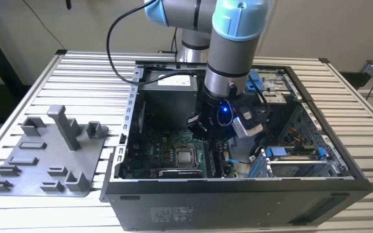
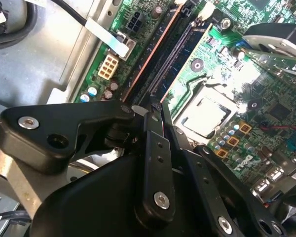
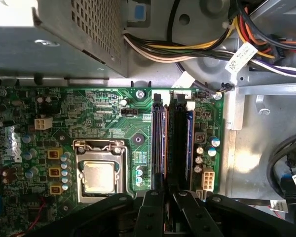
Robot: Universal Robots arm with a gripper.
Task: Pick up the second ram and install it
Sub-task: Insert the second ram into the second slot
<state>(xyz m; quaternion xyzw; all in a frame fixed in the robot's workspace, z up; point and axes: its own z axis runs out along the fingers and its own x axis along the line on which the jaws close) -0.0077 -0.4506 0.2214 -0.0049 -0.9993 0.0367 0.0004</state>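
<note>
The second ram (image 3: 164,143) is a thin dark stick seen edge-on, standing in a memory slot of the green motherboard (image 3: 113,118) inside the open computer case (image 1: 238,187). In the second wrist view the second ram (image 2: 155,54) runs straight up to my fingertips. My gripper (image 3: 165,190) has its black fingers (image 2: 153,148) drawn close together on the stick's near end, low over the slots. In the exterior view my gripper (image 1: 214,143) hangs inside the case beside the processor socket (image 1: 185,156). Another blue stick (image 3: 190,138) sits in the neighbouring slot.
A grey plastic fixture (image 1: 44,155) with bare posts lies on the slatted table at the exterior view's left. The power supply box (image 3: 64,29) and bundled cables (image 3: 187,49) crowd one side of the board. A drive cage (image 1: 296,160) stands at the exterior view's right.
</note>
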